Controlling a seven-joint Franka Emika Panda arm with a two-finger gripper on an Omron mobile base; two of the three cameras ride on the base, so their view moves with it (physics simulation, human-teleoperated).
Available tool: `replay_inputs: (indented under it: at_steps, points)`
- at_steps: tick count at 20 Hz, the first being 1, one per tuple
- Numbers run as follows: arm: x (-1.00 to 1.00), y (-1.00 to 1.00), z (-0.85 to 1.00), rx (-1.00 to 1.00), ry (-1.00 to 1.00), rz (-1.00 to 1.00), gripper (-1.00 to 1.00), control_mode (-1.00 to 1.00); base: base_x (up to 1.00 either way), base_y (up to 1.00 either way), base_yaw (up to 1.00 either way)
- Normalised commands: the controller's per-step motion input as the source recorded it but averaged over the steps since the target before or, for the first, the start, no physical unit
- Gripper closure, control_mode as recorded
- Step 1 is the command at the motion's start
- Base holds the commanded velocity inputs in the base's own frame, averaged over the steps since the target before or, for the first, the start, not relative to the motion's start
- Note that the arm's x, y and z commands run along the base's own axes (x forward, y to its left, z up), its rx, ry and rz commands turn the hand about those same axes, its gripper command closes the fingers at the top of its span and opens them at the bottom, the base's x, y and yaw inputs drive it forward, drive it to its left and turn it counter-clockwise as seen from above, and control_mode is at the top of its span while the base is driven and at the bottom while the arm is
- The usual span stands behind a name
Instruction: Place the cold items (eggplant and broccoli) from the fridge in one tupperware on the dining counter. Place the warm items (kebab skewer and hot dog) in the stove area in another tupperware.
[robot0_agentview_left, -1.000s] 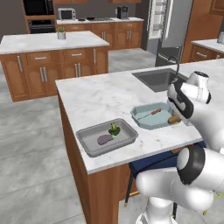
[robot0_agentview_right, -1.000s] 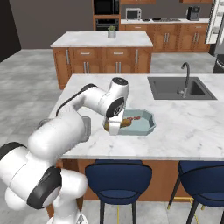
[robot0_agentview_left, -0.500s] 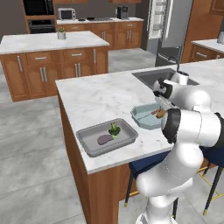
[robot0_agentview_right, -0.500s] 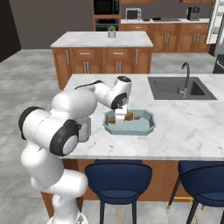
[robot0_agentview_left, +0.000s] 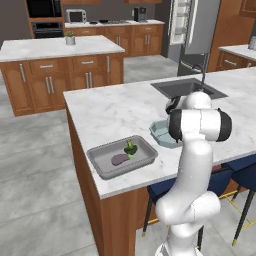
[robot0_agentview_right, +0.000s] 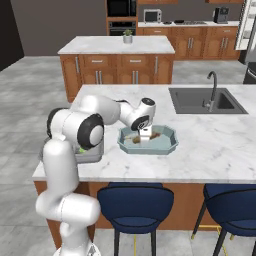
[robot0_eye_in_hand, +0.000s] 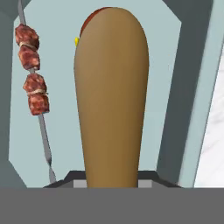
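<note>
My gripper (robot0_eye_in_hand: 111, 177) is shut on the hot dog (robot0_eye_in_hand: 111, 96), a long brown bun that points away from the hand. It hangs low inside the teal tupperware (robot0_eye_in_hand: 192, 87). The kebab skewer (robot0_eye_in_hand: 33, 70) lies on the floor of that tupperware, to the left of the hot dog. In the right base view the gripper (robot0_agentview_right: 145, 136) points down into the teal tupperware (robot0_agentview_right: 170, 137) on the counter. To the left, a grey tupperware (robot0_agentview_left: 100, 165) holds the purple eggplant (robot0_agentview_left: 119, 159) and the green broccoli (robot0_agentview_left: 131, 148).
A sink (robot0_agentview_right: 202, 100) with a dark faucet (robot0_agentview_right: 214, 82) lies behind and to the right of the teal tupperware. Blue stools (robot0_agentview_right: 135, 200) stand under the counter's near edge. Bare marble stretches to the right of the tupperware (robot0_agentview_right: 215, 145).
The arm's elbow and upper links have swung round and now stand upright. The hand has stayed over the teal tupperware with the hot dog in its grip.
</note>
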Motion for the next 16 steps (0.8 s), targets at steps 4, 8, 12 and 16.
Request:
replay_inputs:
  at_steps: [4, 8, 12, 16]
  points:
    - [0.65, -0.36, -0.67, 0.00, -0.03, 0.02, 1.00, -1.00, 0.00, 0.00, 0.00]
    - [0.74, -0.06, -0.51, 0.00, -0.02, 0.00, 1.00, -1.00, 0.00, 0.00, 0.00]
    - [0.33, 0.02, -0.13, 0.00, -0.14, 0.00, -1.00, -1.00, 0.00, 0.00, 0.00]
    - [-0.09, 0.01, 0.01, -0.01, -0.23, 0.00, -1.00, -1.00, 0.00, 0.00, 0.00]
